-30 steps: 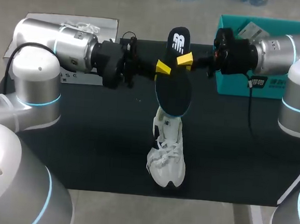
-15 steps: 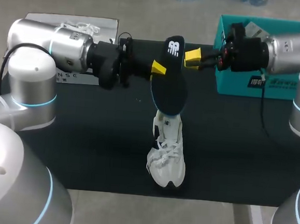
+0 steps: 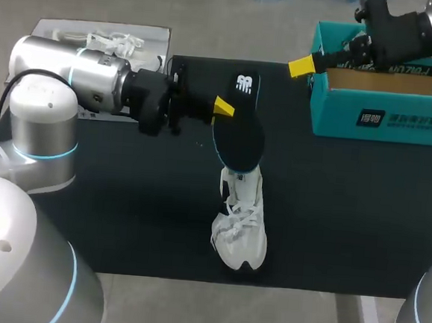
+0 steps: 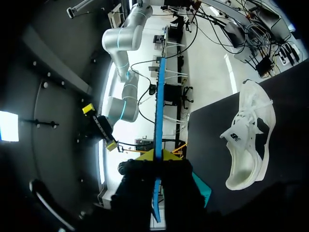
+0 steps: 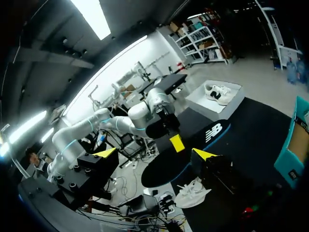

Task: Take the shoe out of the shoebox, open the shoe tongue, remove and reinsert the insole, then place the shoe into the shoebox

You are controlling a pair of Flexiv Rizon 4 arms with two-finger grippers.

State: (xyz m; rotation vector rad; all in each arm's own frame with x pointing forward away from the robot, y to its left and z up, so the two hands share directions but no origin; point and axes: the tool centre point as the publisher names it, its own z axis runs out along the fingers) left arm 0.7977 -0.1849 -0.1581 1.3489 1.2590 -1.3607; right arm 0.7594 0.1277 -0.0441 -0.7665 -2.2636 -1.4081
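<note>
1. Tray (image 3: 54, 29), pale, at the far left corner of the table, beside the black mat (image 3: 123, 199). It holds a second shoe (image 3: 113, 41), white, with loose laces. The right wrist view shows the same pair beyond the insole, tray (image 5: 207, 104) and second shoe (image 5: 216, 92).

2. Left gripper (image 3: 227, 108), reaching in level from the left above the mat. Its fingers are clamped on the insole, one yellow tip on each face. The left wrist view (image 4: 158, 155) shows the pinch edge-on.

3. Insole (image 3: 241, 126), black with a blue rim and a white logo at the far end. It is held near mid-length and raised off the mat. The near, broader end overlaps the shoe's collar in the head view, and contact there cannot be judged. It reads as a thin blue line from the left wrist (image 4: 159, 96) and as a dark oval from the right wrist (image 5: 178, 159).

4. Shoe (image 3: 241, 223), white (image 4: 248, 135), on the mat just nearer than the insole, toe toward the near edge. Off to one side of the left gripper, outside the box (image 5: 193, 193).

5. Right gripper (image 3: 304, 66), above the shoebox's left end, well apart from the insole. Fingers spread wide, holding nothing (image 5: 154, 154).

6. Shoebox (image 3: 384, 119), teal, at the far right of the table, open on top (image 5: 289, 154).
</note>
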